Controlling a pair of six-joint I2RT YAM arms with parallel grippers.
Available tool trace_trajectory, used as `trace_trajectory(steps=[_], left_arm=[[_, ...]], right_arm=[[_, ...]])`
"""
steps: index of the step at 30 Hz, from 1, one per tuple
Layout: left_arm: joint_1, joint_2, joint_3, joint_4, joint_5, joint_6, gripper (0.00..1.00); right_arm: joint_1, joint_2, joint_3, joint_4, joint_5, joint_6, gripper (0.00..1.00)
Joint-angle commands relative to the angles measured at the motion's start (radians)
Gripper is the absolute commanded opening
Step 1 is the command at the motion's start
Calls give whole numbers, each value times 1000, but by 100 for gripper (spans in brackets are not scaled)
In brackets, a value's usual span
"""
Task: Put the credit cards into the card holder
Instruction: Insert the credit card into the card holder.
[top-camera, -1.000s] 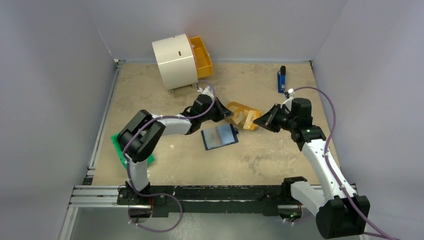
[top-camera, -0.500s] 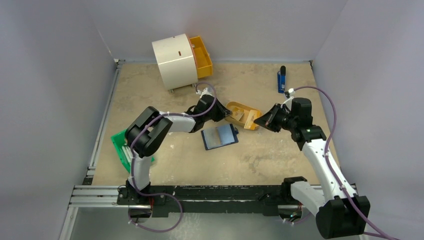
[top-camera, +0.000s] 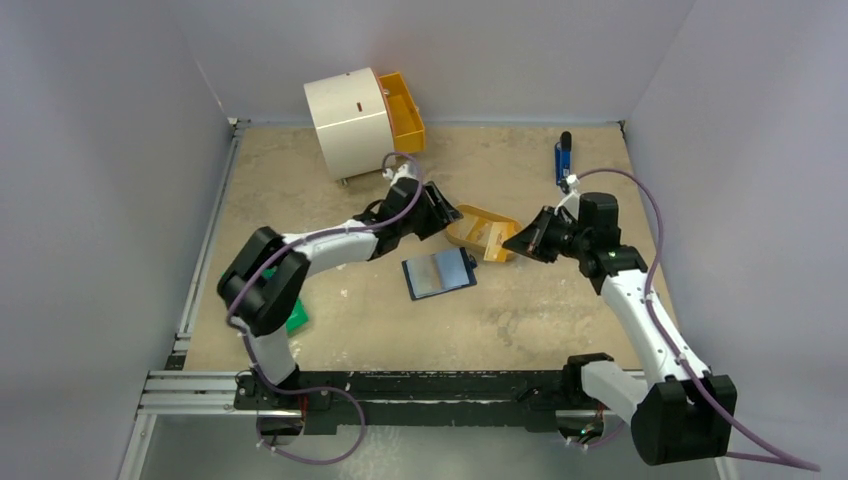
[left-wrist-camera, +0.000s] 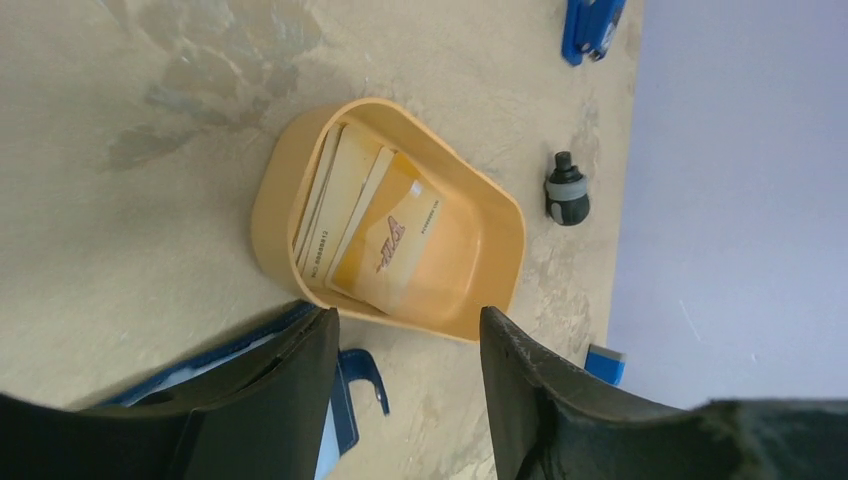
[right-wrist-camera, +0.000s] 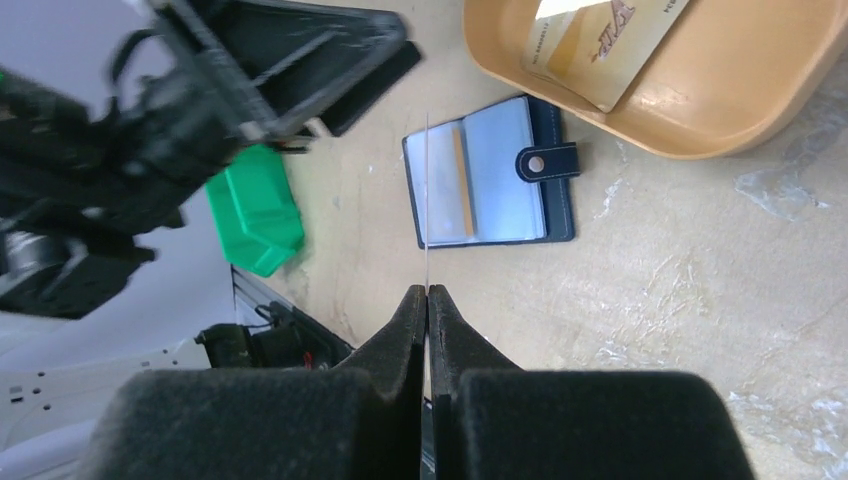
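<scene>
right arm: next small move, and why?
Probably ease the right pincer down toward the open card holder and line the card up with a pocket. The pincer is shut on the card, seen edge-on above the holder, which lies spread open on the table. The left pincer hangs open over the tray, so nothing pins the holder: go gently.

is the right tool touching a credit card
Touching. The right wrist view shows the right tool pinched shut on a credit card, seen edge-on.

Orange tray (left-wrist-camera: 470, 255) centre, green box (right-wrist-camera: 255, 212) left, cream drum (top-camera: 350, 122) and blue tool (top-camera: 563, 160) behind.
</scene>
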Motion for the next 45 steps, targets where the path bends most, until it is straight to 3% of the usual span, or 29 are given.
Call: trace_trajectory(steps=[1,6,14,32,45], left_arm=[[-2,-238,-39,-200,-138,109,54],[-2,-439,-198,-346,-203,168,53],[-3,-499,-438,-270,-146,184,49],[-1,-300,-365,-243,-150,224,42],[0,-218,-298,-238,-134,243,37]], right_arm=[[24,24,5,60,-103,-65,0],[167,106,41,35,-26,-122,0],[238,317,54,149,23,-101,0],[258,576,87,318,-85,-148,0],[300,607,74,382,-99,-63,0]])
